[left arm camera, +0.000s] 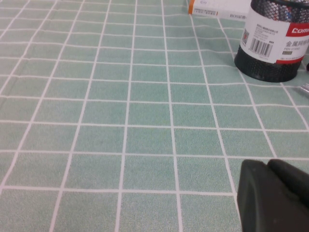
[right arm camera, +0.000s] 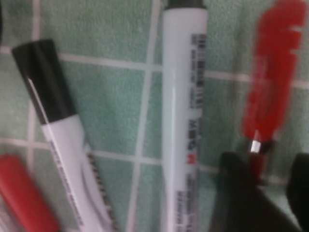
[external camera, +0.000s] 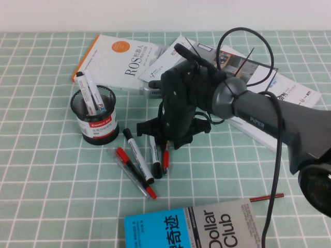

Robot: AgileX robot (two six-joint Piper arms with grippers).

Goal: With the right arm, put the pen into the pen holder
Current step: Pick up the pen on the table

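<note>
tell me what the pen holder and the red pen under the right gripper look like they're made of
The pen holder: black wire mesh, likely painted metal, see-through weave, with a glossy paper label band. The pen: smooth red plastic by its sheen, with a small silvery, maybe metal, tip. The right gripper hangs open just above it; the left gripper sits low over the tablecloth.

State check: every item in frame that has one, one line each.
pen: flat on the cloth, not gripped
pen holder: upright, two markers inside
right claw: low over the pen, fingers astride it, open
left claw: parked above bare cloth, away from the pens
clear pen: flat, capped
</note>
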